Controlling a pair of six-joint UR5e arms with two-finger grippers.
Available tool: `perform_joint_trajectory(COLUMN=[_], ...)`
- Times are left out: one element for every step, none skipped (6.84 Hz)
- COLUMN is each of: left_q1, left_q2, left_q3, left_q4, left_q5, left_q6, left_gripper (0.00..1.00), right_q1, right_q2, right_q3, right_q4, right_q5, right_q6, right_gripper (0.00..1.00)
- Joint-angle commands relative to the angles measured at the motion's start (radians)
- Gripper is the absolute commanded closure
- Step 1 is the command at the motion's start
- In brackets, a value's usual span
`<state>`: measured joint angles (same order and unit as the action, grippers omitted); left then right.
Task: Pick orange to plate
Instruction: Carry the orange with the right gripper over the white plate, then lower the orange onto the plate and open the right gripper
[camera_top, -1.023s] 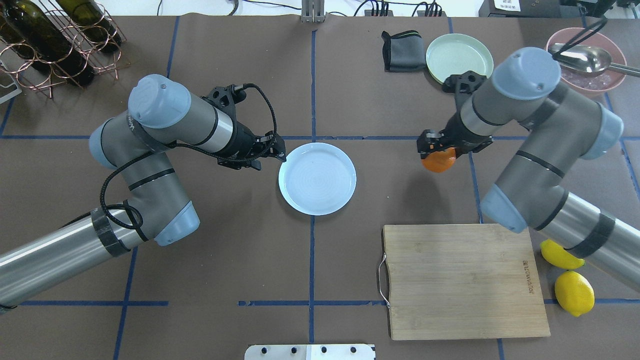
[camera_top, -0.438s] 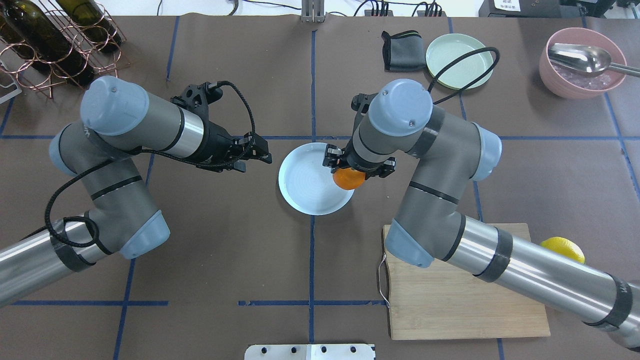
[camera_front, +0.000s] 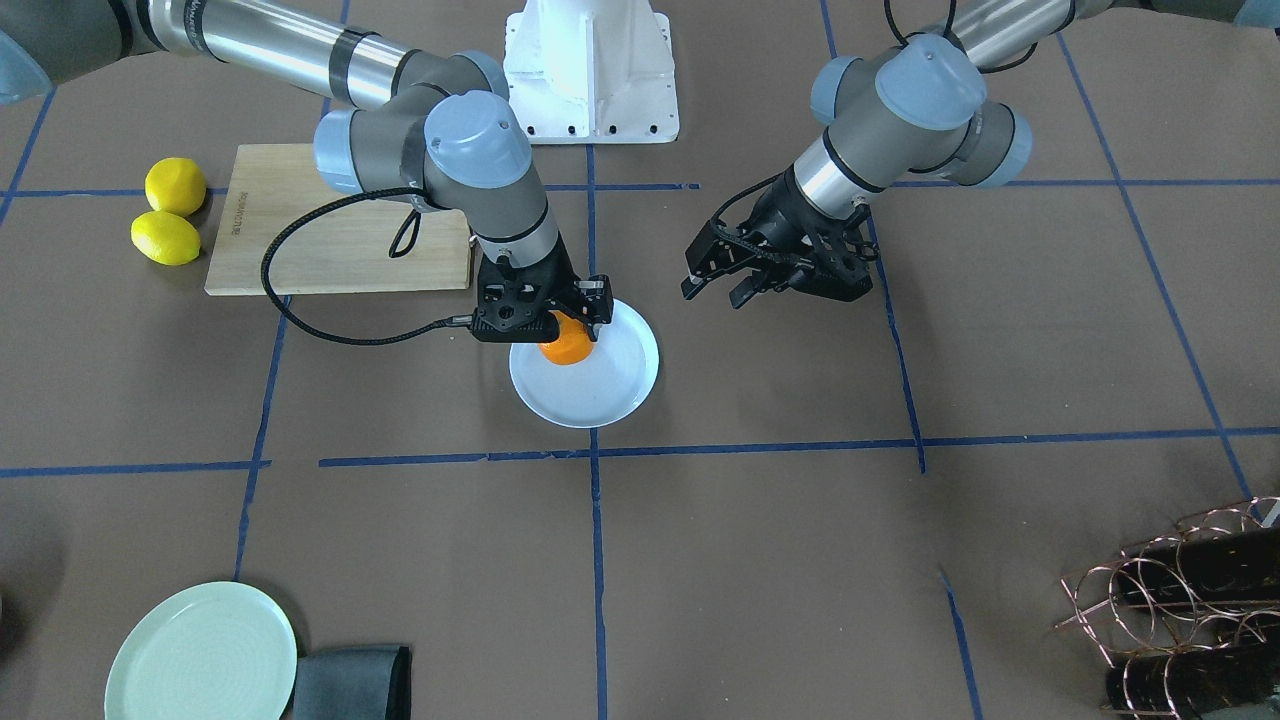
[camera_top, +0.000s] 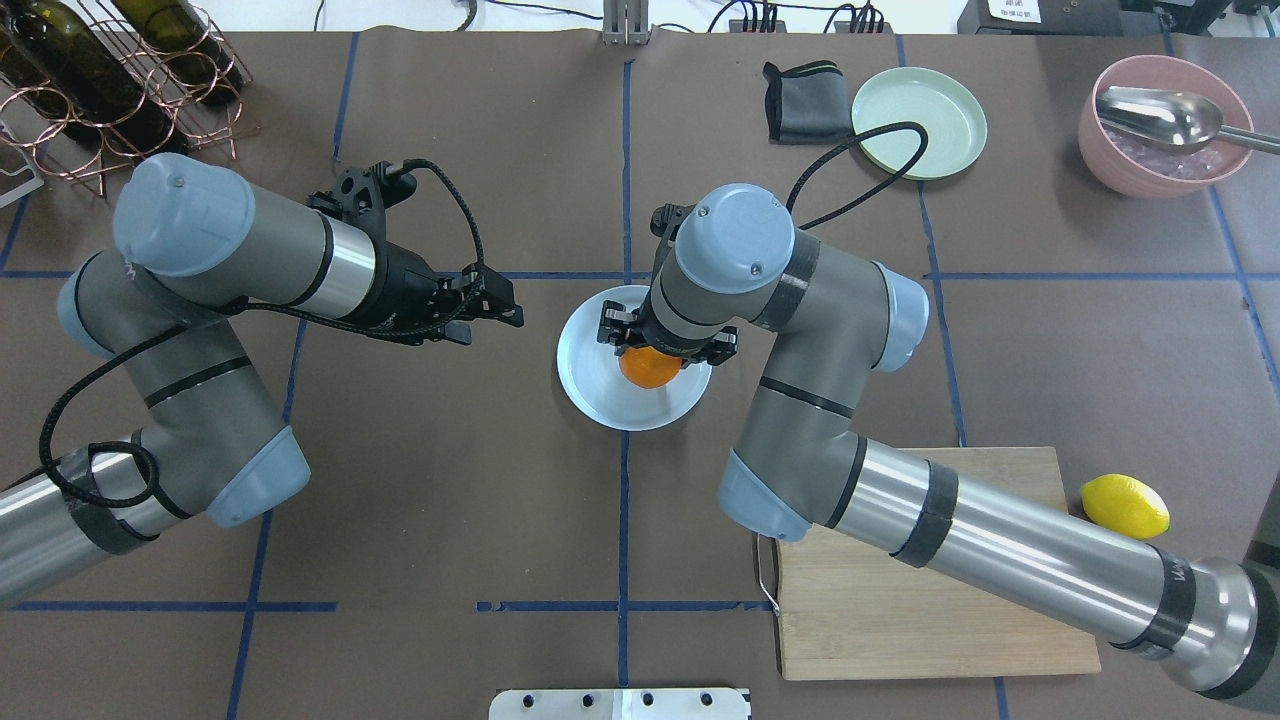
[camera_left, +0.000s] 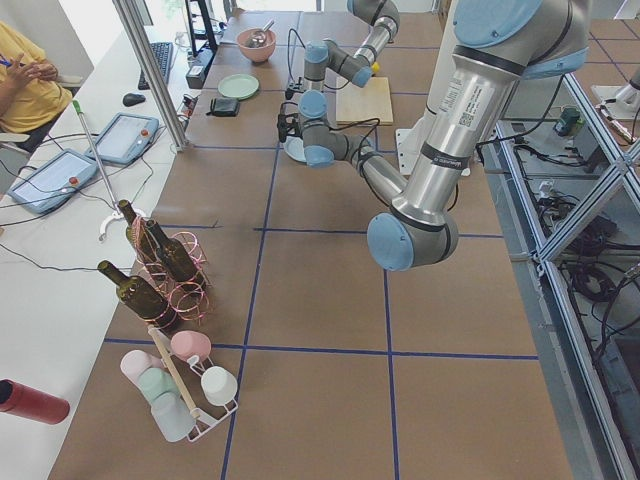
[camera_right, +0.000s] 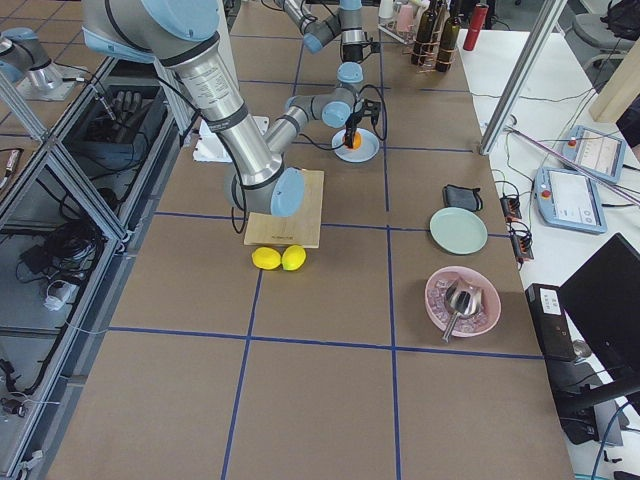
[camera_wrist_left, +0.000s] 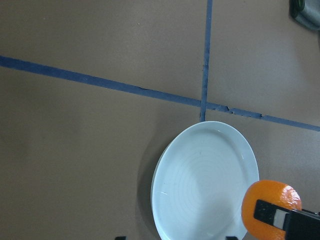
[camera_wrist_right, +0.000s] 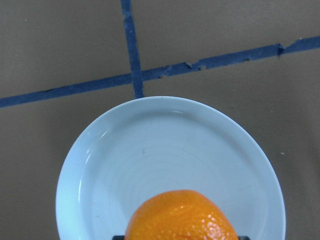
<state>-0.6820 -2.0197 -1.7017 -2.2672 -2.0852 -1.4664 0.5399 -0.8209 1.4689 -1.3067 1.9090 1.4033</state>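
Overhead, from left to right: one wire rack (camera_top: 100, 95) of dark bottles stands at the far left corner of the table (camera_top: 450, 500). The left arm enters from the lower left, folds at the elbow and lays its forearm rightward; the left gripper (camera_top: 508, 306) points at the plate from the left, a little apart from its rim, fingers spread wide and holding nothing. One white, bluish plate (camera_top: 598, 385) lies at the table's centre. One orange (camera_top: 650, 370) hangs over this plate, just right of its middle, clamped between the two fingers of the right gripper (camera_front: 570, 328), which points straight down. Whether the fruit touches the plate cannot be told. The right arm enters from the lower right, crosses one wooden cutting board (camera_top: 900, 620), bends upward at the elbow and sets its wrist above the plate. Beyond it, at the far edge, lie one folded dark cloth (camera_top: 805, 100) and, just beside that, one pale green plate (camera_top: 945, 110). Two lemons (camera_front: 176, 185) (camera_front: 165, 238) sit together beside the board; the arm hides one from overhead. One pink bowl (camera_top: 1150, 180) holds one metal scoop (camera_top: 1170, 115).
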Motion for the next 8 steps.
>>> perform_joint_trajectory(left_q1=[-0.001, -0.001, -0.001, -0.001, -0.001, -0.001, -0.001, -0.002], left_q2=[0.004, 0.004, 0.004, 0.004, 0.004, 0.004, 0.003, 0.004], left_q3=[-0.001, -0.001, 0.001, 0.001, 0.002, 0.004, 0.005, 0.005], left_q4=[0.0, 0.0, 0.0, 0.0, 0.0, 0.0, 0.0, 0.0], left_q5=[0.001, 0.001, 0.001, 0.001, 0.001, 0.001, 0.001, 0.001], left_q6=[0.0, 0.0, 0.0, 0.001, 0.001, 0.001, 0.001, 0.001], left_gripper=[0.27, 0.27, 0.27, 0.27, 0.27, 0.27, 0.27, 0.27], right_q1=[-0.001, -0.001, -0.001, -0.005, -0.015, -0.015, -0.015, -0.023], right_q2=[0.041, 0.051, 0.054, 0.055, 0.054, 0.052, 0.051, 0.051], right_q3=[-0.05, -0.076, -0.087, -0.096, -0.096, -0.096, -0.096, -0.093], right_q4=[0.009, 0.01, 0.009, 0.009, 0.009, 0.009, 0.009, 0.009], right_q5=[-0.001, -0.002, -0.008, -0.024, -0.048, -0.048, -0.048, -0.05], right_q6=[0.016, 0.013, 0.013, 0.013, 0.013, 0.016, 0.019, 0.017], right_gripper=[1.0, 1.0, 1.0, 1.0, 1.0, 1.0, 0.92, 0.01])
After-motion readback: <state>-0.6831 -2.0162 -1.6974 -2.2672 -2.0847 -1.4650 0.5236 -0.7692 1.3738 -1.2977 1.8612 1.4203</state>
